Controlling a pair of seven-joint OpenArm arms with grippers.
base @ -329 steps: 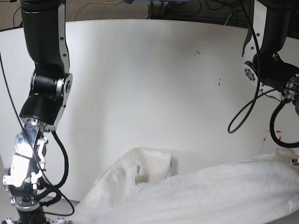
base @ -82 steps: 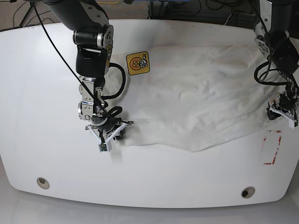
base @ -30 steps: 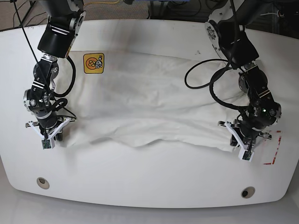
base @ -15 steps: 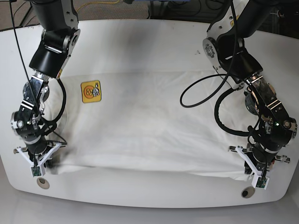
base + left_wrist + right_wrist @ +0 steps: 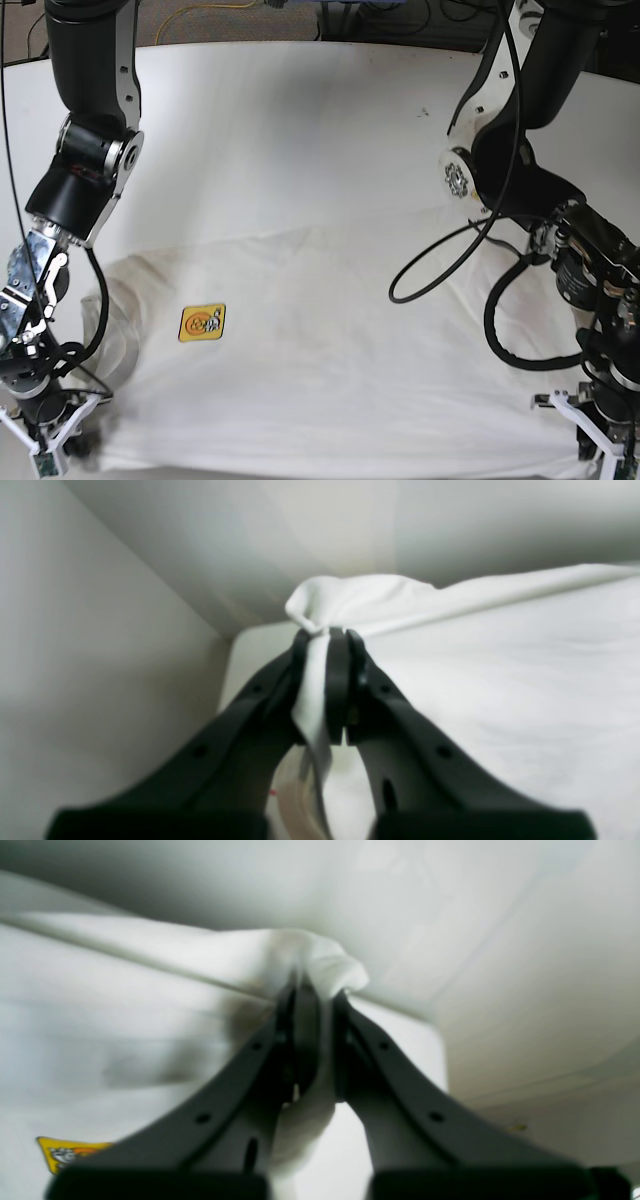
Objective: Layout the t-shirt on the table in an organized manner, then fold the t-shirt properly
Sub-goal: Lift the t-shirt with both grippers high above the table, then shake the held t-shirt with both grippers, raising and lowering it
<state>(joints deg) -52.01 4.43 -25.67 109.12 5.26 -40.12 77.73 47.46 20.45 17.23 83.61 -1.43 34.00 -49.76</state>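
At the table's (image 5: 300,120) near edge, each gripper, left (image 5: 325,645) and right (image 5: 312,990), pinches a t-shirt (image 5: 330,340) corner.

Your base view is evenly and brightly lit from overhead, with soft shadows beneath both arms on the glossy worktop (image 5: 300,120). Both wrist views are dimmer and soft: near gripper fingers (image 5: 260,720) blur, cloth edges smear, and far backgrounds defocus.
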